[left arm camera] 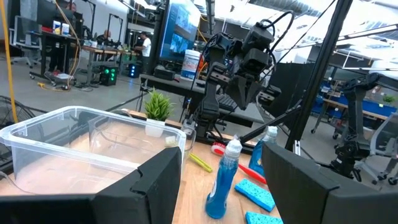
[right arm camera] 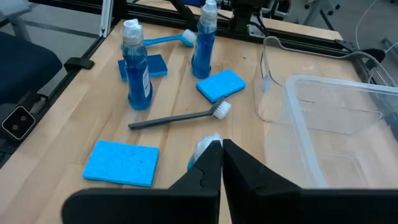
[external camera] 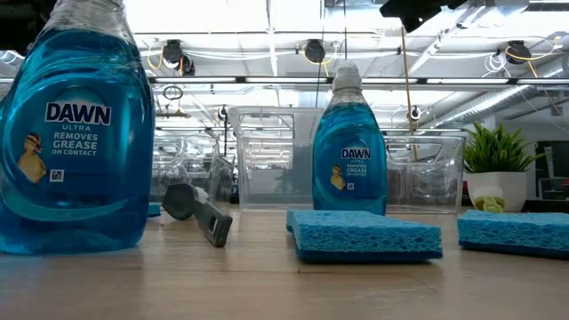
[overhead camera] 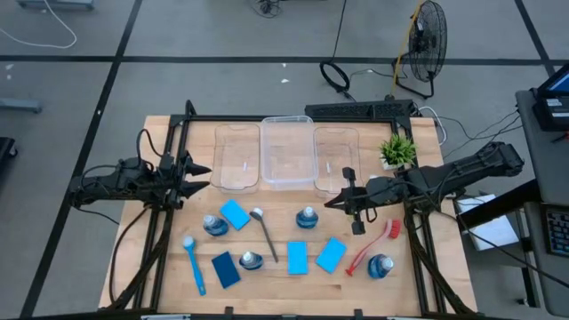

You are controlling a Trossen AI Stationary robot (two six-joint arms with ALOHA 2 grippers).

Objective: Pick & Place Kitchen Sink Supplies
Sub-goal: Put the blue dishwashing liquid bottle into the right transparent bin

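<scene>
Four small blue dish-soap bottles with pale caps are counted on the wooden tabletop: one at front left, one nearer the front edge, one at centre, one at front right. Four flat blue rectangular sponges are counted: one just beside the front-left bottle, a darker one, and two side by side. Four slim long-handled brushes are visible: blue, grey, red, yellow-green. Three clear plastic bins stand in a row at the back, beside a small green potted plant. The left pincer is held spread and empty near the leftmost bin. The right pincer is pressed together, empty, above the centre bottle.
</scene>
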